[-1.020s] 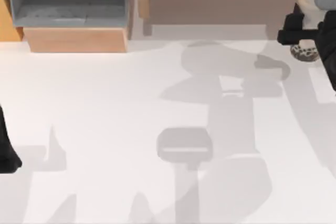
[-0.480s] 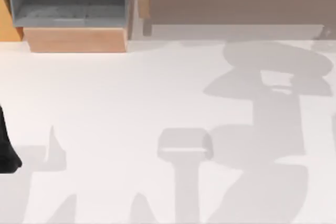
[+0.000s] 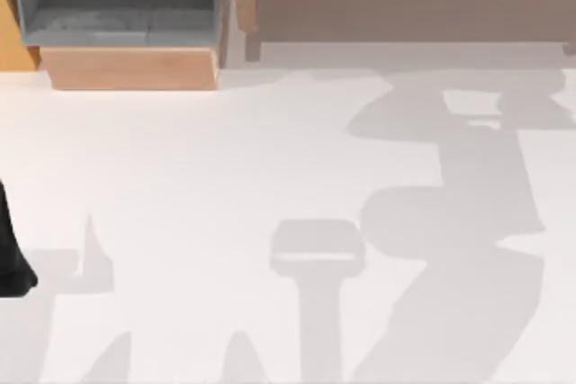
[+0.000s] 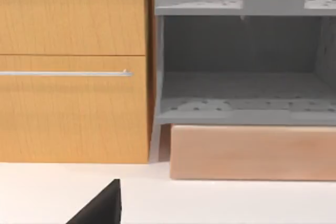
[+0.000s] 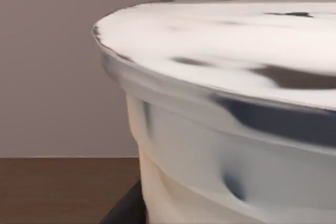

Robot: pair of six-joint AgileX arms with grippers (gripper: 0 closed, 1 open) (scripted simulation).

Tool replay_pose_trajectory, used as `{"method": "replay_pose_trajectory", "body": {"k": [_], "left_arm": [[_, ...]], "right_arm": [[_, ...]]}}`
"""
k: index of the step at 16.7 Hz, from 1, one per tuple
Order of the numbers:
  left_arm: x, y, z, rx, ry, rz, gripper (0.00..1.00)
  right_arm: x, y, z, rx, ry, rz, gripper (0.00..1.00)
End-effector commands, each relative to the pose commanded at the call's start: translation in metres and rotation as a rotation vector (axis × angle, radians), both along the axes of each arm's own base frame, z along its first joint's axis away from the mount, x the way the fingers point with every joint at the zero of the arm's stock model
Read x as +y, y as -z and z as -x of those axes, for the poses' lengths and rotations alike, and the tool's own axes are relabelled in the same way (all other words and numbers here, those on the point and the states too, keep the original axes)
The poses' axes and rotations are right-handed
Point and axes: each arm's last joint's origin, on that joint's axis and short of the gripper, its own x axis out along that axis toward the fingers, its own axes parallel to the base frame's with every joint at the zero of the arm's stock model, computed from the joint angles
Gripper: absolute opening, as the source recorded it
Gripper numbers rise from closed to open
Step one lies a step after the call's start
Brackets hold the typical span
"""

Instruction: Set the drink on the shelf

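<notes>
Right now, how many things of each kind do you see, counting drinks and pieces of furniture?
Drinks: 1, the tall clear plastic cup of milky beige tea.
Furniture: 3, the grey open shelf unit, the orange wooden cabinet and the brown wooden shelf.
Total: 4.

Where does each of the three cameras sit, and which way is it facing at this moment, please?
Top view: above the table, looking down; left arm at its left edge.
Left wrist view: low over the table, facing the grey shelf and wooden cabinet; dark gripper part shows.
Right wrist view: right up against the drink.
Shared: the grey shelf, in top and left wrist views.
</notes>
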Motion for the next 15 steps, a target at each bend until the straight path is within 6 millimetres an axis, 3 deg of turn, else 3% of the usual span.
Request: {"method": "replay_pose_trajectory", "body": {"k": [10, 15], "left_arm": [[0.000, 0.000, 0.000, 0.000, 0.000, 0.000, 1.00], [0.000, 0.000, 0.000, 0.000, 0.000, 0.000, 1.00]], "right_arm": [[-0.004, -0.001, -0.011, -0.003, -0.019, -0.003, 0.00], [-0.006, 0.011, -0.036, -0.018, -0.015, 0.005, 0.00]]}}
